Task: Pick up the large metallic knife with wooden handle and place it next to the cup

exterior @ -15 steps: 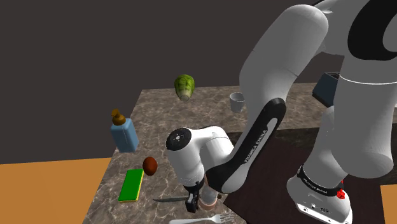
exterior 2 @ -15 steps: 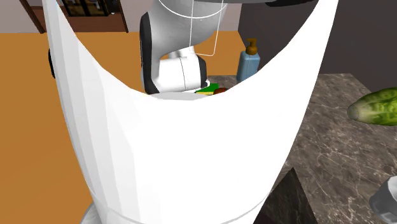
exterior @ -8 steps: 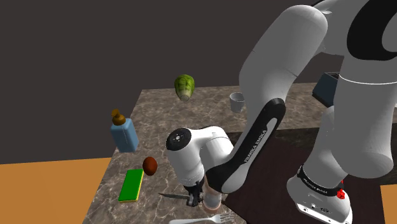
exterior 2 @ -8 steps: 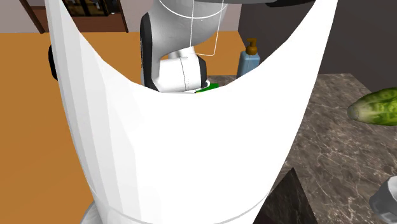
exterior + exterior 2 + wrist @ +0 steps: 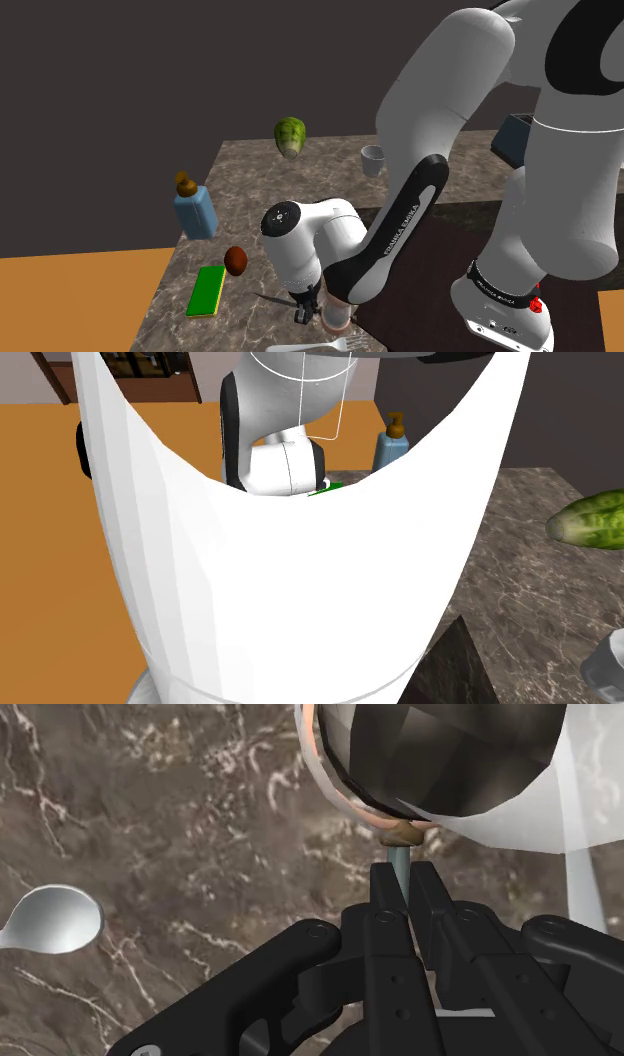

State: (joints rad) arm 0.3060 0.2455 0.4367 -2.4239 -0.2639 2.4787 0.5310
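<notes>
Knife: pinched by its thin grey blade between the black fingers, with a brown stub of handle showing just past the tips. Sat in the gripper, narrowed right down onto that blade with no gap on either side. Hung low over the near edge of the marbled counter, at the shoulder view's lower middle; could not tell whether the tip was clear of the stone. Crowded close by a dark rounded object with a coppery rim just beyond the fingers, with a spoon off to one side, a fork near the counter's edge and a green block a little farther out. Stood well apart from the cup, far across the counter toward the shoulder view's upper right. Looked like the lift-and-carry stage. Called for a firm, unchanged squeeze, since so thin a blade seemed likely to pivot in the grip; for a straight rise before any sideways travel, to clear the rounded object and the cutlery; then for a level, unhurried carry and a low release beside the cup, not against it.
</notes>
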